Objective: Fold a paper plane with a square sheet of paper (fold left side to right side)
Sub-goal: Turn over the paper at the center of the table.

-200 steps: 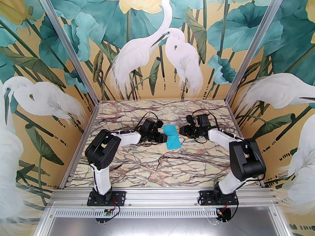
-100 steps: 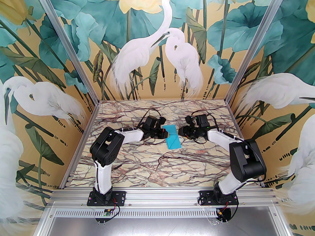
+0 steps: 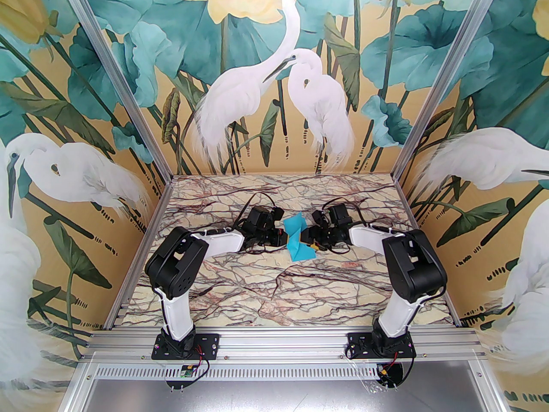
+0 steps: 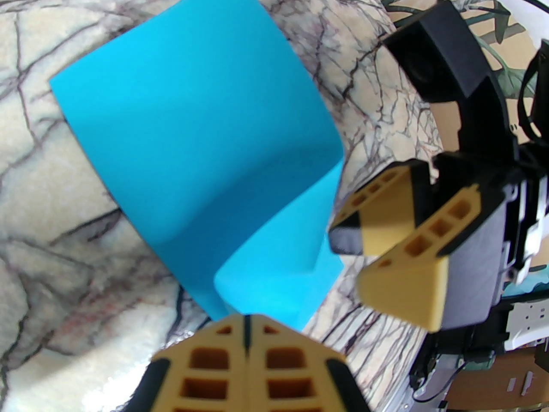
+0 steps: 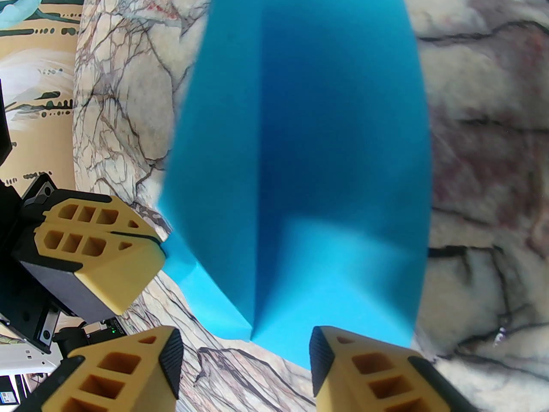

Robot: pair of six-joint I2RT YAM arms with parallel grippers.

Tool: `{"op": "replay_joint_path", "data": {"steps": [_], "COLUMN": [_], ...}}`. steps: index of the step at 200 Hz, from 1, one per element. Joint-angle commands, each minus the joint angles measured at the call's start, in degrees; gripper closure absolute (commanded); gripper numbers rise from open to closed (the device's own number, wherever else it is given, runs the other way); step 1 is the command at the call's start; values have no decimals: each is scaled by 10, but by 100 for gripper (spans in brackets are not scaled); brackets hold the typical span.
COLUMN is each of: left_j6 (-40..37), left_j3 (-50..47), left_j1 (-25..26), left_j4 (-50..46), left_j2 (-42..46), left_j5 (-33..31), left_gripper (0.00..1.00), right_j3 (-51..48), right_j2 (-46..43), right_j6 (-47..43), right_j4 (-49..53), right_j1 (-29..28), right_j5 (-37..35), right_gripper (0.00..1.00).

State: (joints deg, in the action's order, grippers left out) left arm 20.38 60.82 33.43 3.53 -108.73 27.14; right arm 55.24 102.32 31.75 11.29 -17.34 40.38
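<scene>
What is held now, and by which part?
The left gripper pinches the blue paper by its left edge, which curls up off the table. The right gripper is open and holds nothing.

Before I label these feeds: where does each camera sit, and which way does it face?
Top: high behind the robot, looking down at the table; both arms show.
Left wrist: looks past the shut left tool at the paper.
Right wrist: looks past the open right tool at the paper.
Shared: both wrist views show the paper and the opposite tool.

Turquoise-blue square sheet of paper [image 3: 302,253], creased, buckled upward, on marble table [image 3: 274,290].
</scene>
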Motion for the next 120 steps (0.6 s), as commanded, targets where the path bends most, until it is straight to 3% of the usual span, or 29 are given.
{"op": "replay_joint_path", "data": {"steps": [1,37,70,93,120], "left_j6": [-1,-2,0,6,20], "left_j3": [-4,-1,2,3,-3], "left_j1": [1,1,1,1,-7], "left_j4": [11,11,13,12,12], "left_j2": [10,11,8,13,24], "left_j5": [-15,-16,-16,-31,-48], "left_gripper": [100,100,100,78,65], "right_j3": [30,59,109,133,135], "right_j2": [15,46,71,89,92], "right_j6": [4,0,-22,-38,-40], "right_j4": [-19,-14,24,51,54], "right_j1": [-8,-11,-20,-22,-22], "right_j5": [5,-23,-40,-48,-52], "right_gripper": [43,44,53,62,66]}}
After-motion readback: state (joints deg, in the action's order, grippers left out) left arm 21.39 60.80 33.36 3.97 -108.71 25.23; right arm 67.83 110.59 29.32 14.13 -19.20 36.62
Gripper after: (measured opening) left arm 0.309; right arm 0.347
